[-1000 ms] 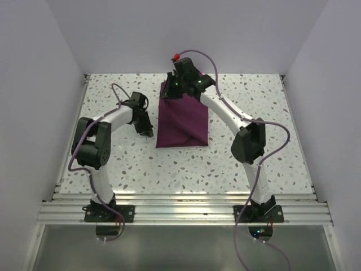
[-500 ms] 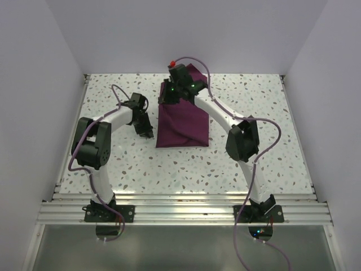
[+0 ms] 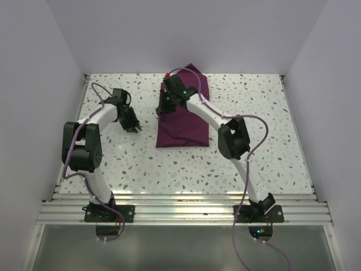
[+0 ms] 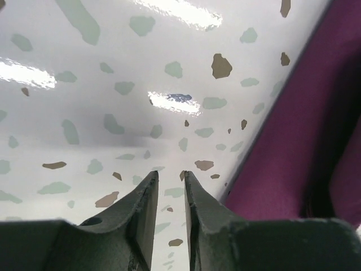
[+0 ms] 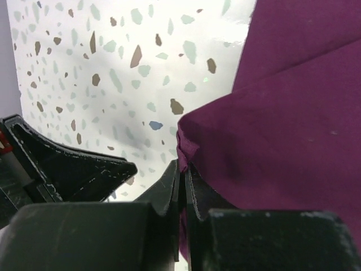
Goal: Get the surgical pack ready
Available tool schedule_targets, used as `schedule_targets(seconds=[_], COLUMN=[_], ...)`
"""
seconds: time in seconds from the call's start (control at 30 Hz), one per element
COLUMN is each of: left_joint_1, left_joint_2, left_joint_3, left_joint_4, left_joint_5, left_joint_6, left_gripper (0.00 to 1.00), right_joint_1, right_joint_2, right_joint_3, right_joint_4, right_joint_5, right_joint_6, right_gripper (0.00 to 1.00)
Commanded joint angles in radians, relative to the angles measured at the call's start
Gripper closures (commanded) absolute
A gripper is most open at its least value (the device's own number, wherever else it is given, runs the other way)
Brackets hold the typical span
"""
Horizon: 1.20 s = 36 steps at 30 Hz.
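Observation:
The surgical pack (image 3: pixel 183 127) is a plum-purple cloth bundle lying mid-table, its contents hidden inside the folds. My right gripper (image 3: pixel 165 105) is over its far-left part, shut on a bunched cloth edge (image 5: pixel 189 148); the right wrist view shows the fabric (image 5: pixel 282 130) pinched between the jaws of the right gripper (image 5: pixel 183 165). My left gripper (image 3: pixel 134 127) hovers over bare table left of the pack. In the left wrist view the left gripper (image 4: pixel 171 175) stands slightly open with nothing between the fingers, and the purple cloth (image 4: pixel 293 152) lies to its right.
The speckled white table (image 3: pixel 141 164) is boxed in by pale walls on the left, back and right. A metal rail (image 3: pixel 180 212) with both arm bases runs along the near edge. Purple cables loop over each arm.
The right gripper has carried its pinched cloth edge left and toward the near side, uncovering cloth at the far end. The left arm has swung left, away from the pack, jaws parting slightly.

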Motion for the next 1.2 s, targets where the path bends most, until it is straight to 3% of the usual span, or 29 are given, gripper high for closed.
schedule_targets(seconds=[0.0,0.13,0.23,0.33,0.5,0.77,0.87,1.17], left_joint_1=[0.02,0.023,0.029,0.035,0.055,0.055,0.055,0.053], left_joint_2=[-0.048,-0.015,0.018,0.027,0.033,0.113,0.134,0.2], left_joint_3=[0.003,0.015,0.026,0.044,0.066,0.104,0.114,0.143], left_joint_4=[0.026,0.072,0.112,0.13,0.144,0.188,0.21,0.254], left_joint_5=[0.075,0.185,0.268,0.283,0.306,0.412,0.431,0.493], left_joint_6=[0.05,0.044,0.017,-0.006,-0.026,-0.072,-0.094,-0.157], left_gripper=[0.7,0.63,0.6,0.56,0.51,0.5,0.49,0.51], right_joint_1=[0.022,0.021,0.013,-0.01,-0.092,-0.154,-0.152,-0.1], right_joint_2=[0.016,0.009,-0.033,-0.126,-0.313,-0.571,-0.619,-0.605], right_joint_3=[0.069,0.087,0.092,0.011,-0.259,-0.567,-0.643,-0.712], right_joint_4=[-0.011,-0.053,-0.126,-0.172,-0.165,-0.179,-0.15,-0.125], right_joint_5=[-0.043,-0.054,-0.028,-0.001,-0.013,0.001,0.005,0.065], right_joint_6=[0.003,-0.02,-0.074,-0.132,-0.155,-0.303,-0.376,-0.508], right_gripper=[0.96,0.69,0.56,0.53,0.5,0.48,0.36,0.32])
